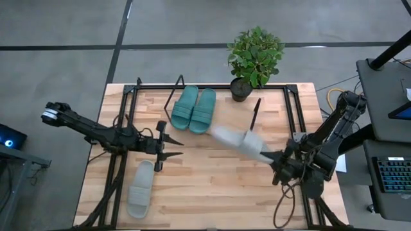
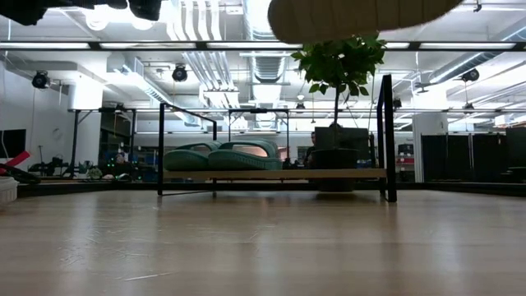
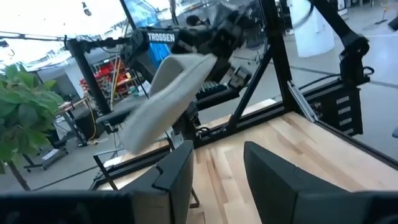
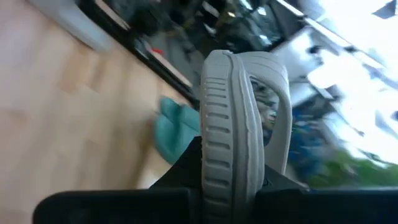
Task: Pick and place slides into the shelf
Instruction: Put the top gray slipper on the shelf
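Right end effector (image 4: 227,186) pinches grey slide (image 4: 233,118) edge-on.

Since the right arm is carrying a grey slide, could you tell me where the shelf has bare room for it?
The shelf is bare between the teal slides and the potted plant. Its other end is crowded by that teal pair. The right gripper holds the grey slide above open tabletop.

two teal slides (image 1: 194,110), two grey slides (image 1: 140,188), one shelf (image 1: 276,90)

Potted plant (image 1: 254,59) at table's (image 1: 212,192) far edge, seemingly
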